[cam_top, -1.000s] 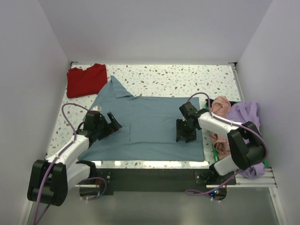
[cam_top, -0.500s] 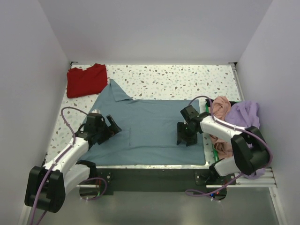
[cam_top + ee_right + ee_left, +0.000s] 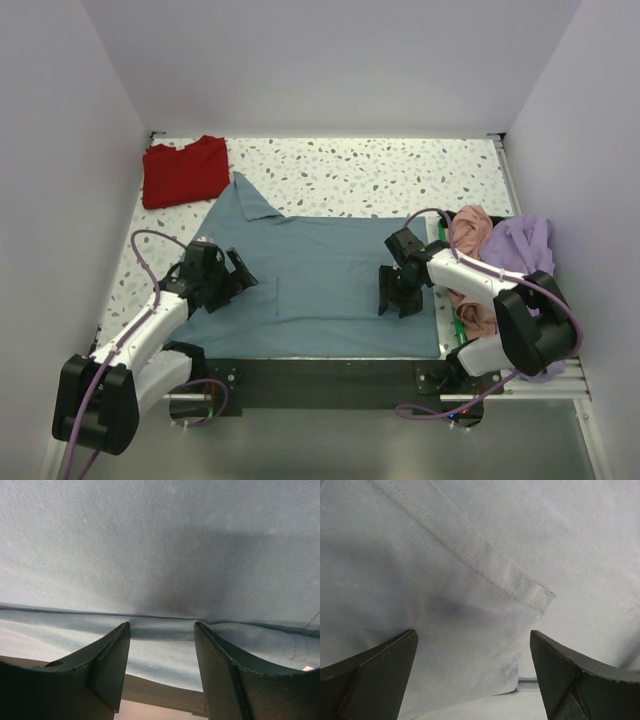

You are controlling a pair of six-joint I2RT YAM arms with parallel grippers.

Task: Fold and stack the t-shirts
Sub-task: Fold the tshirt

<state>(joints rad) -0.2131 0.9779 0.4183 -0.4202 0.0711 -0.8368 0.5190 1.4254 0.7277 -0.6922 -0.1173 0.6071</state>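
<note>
Only the red t-shirt [image 3: 183, 170] is folded; the left gripper [image 3: 238, 275] and right gripper [image 3: 392, 297], both spread apart, sit low over the flat slate-blue t-shirt [image 3: 320, 270], while the salmon-pink t-shirt [image 3: 470, 228] and lavender t-shirt [image 3: 525, 243] lie heaped.

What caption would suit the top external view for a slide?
Left gripper and right gripper, both open, over a spread slate-blue t-shirt; red t-shirt at far left.

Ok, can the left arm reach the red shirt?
Probably yes: the left pincer is open over the blue shirt, and only flat cloth and bare table lie between it and the red shirt.
</note>
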